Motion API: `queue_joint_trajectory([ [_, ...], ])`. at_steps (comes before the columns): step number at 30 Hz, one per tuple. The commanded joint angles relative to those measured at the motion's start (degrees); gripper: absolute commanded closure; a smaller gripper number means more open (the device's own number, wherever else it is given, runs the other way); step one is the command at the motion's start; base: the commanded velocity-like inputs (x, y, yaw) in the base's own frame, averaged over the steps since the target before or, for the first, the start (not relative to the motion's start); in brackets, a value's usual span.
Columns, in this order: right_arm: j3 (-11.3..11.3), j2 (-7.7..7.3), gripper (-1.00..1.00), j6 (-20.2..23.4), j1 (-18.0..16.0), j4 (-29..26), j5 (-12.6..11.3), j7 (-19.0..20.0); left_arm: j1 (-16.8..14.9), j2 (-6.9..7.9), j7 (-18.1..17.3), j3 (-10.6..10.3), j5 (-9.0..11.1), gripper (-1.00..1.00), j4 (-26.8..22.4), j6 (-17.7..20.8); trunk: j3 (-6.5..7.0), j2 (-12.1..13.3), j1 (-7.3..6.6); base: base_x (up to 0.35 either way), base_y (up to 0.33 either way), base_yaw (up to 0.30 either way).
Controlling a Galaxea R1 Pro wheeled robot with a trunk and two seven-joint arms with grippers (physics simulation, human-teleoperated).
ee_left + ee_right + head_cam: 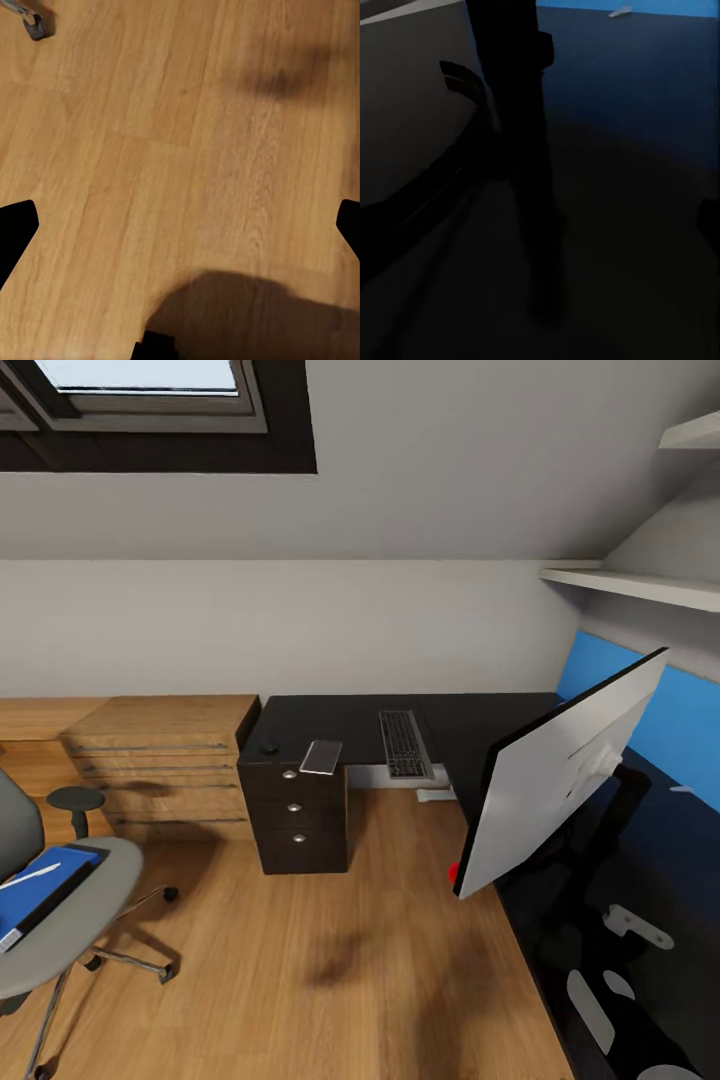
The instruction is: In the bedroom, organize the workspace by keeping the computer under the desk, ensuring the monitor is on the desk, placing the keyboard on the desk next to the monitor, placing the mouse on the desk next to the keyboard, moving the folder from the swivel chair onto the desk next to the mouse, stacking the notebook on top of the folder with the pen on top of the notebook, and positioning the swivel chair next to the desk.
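In the head view, the desk (350, 722) runs along the far wall and turns down the right side, black top, blue back panel (640, 700), black drawers (300, 820) with silver knobs under its left end. The keyboard (404, 743) lies flat on the far section, a small grey flat device (321, 756) just beside it to the left. The monitor (560, 775) stands on the right section, tilted, pale back face toward the camera, red dot (454, 872) at its lower corner. A light wooden drawer unit (165, 765) sits left of the desk. The swivel chair (70, 920) is at lower left on the wood floor (330, 960), well apart from the desk; the folder (40, 890) lies on its seat with the pen (30, 876) on top.

Left wrist view: left gripper (180, 225) over bare floor, fingers spread wide at both edges, nothing between them; a chair caster (34, 26) in one corner.

Right wrist view: dark desk top (622, 225), the monitor's black stand (521, 150) close ahead, blue panel beyond. Right gripper state cannot tell, too dark
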Motion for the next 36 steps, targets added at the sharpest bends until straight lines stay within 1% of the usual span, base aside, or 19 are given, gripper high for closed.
queue_joint_trajectory([
  [1, 0.13, 0.0, -1.0, -0.31, -0.04, 0.02, -0.48, 0.01, -0.03, -0.03, -0.35, 0.24, 0.17, -1.0, 0.03, -0.14, -0.06, -0.04, 0.0, 0.0, 0.0, -0.054],
  [18, 0.18, 0.0, -1.0, -0.6, -0.04, 1.42, -0.1, 0.42, -0.03, -0.03, -0.34, 0.24, 0.09, -1.0, 0.01, -0.17, -0.06, -0.04, 0.0, 0.0, 0.0, -0.013],
  [27, 0.22, 0.07, -1.0, -2.55, -0.04, 1.63, -0.12, 0.5, -0.03, -0.03, -0.35, 0.24, 0.08, -1.0, 0.01, -0.19, -0.06, -0.04, 0.0, 0.0, 0.0, -0.018],
  [36, 0.22, 0.17, -1.0, -2.92, -0.04, 1.72, -0.02, 0.45, -0.03, -0.13, -0.29, 0.24, 0.08, -1.0, 0.01, -0.21, -0.06, -0.04, 0.0, 0.0, 0.0, -0.068],
])
